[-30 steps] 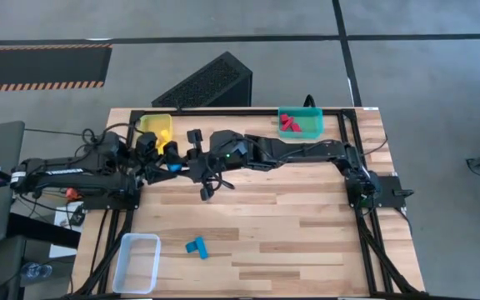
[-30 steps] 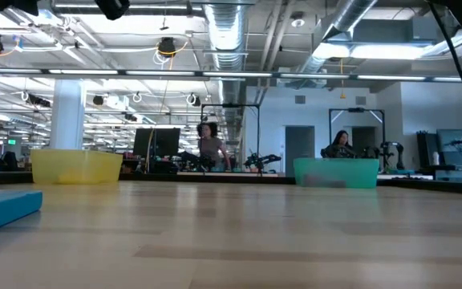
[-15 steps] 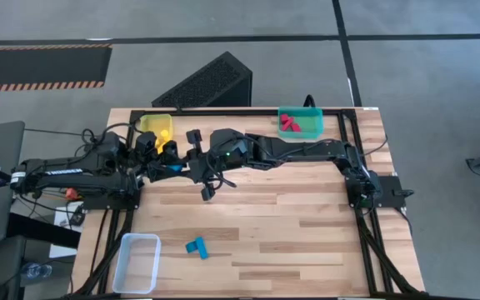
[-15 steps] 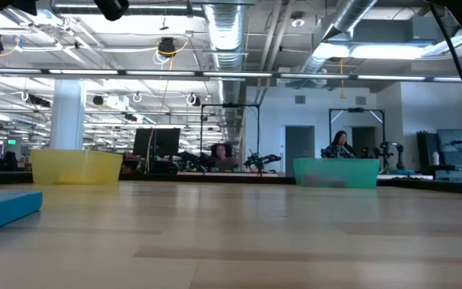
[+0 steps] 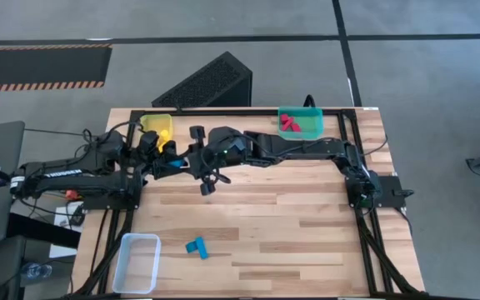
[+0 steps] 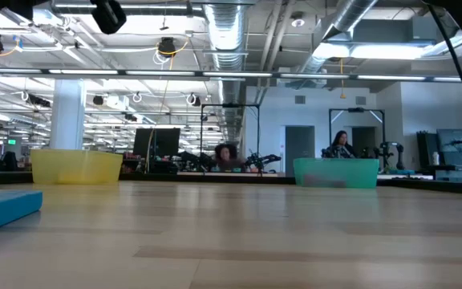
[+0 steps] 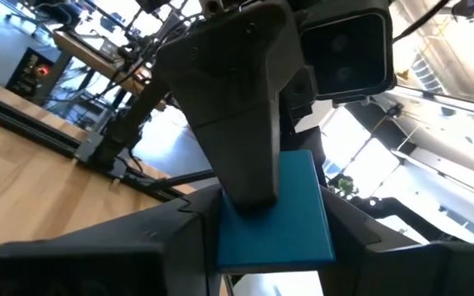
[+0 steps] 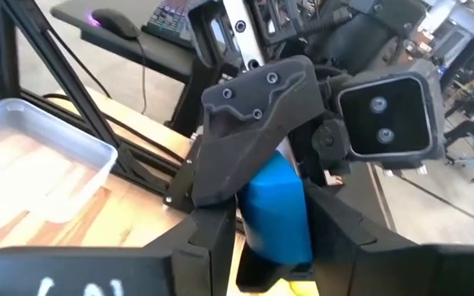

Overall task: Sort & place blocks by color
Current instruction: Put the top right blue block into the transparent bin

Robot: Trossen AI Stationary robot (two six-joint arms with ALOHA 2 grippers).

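Note:
A blue block hangs in the air between both grippers near the table's far left, beside the yellow bin. My left gripper comes at it from the left and my right gripper from the right, and both are shut on it. The left wrist view shows the block large, and so does the right wrist view. Another blue block lies flat on the table near the front; the low view shows it at its left edge. Red blocks lie in the teal bin. My left gripper pinches the blue block's lower end between its two fingers, level from the table's left. The block is lifted clear of the table. My right gripper also has it. My right gripper pinches the same block between its two fingers, reaching level from the table's right. One of its fingers lies across the block's broad face. The block is clear of the table.
A clear bin stands at the near left corner and also shows in the right wrist view. The yellow bin and the teal bin stand along the far edge. A black slanted box lies beyond the table.
My right arm has drawn slightly toward the far left, closing on my left gripper. The blue block has stayed in the air between the two grippers. A person in the room behind has moved.

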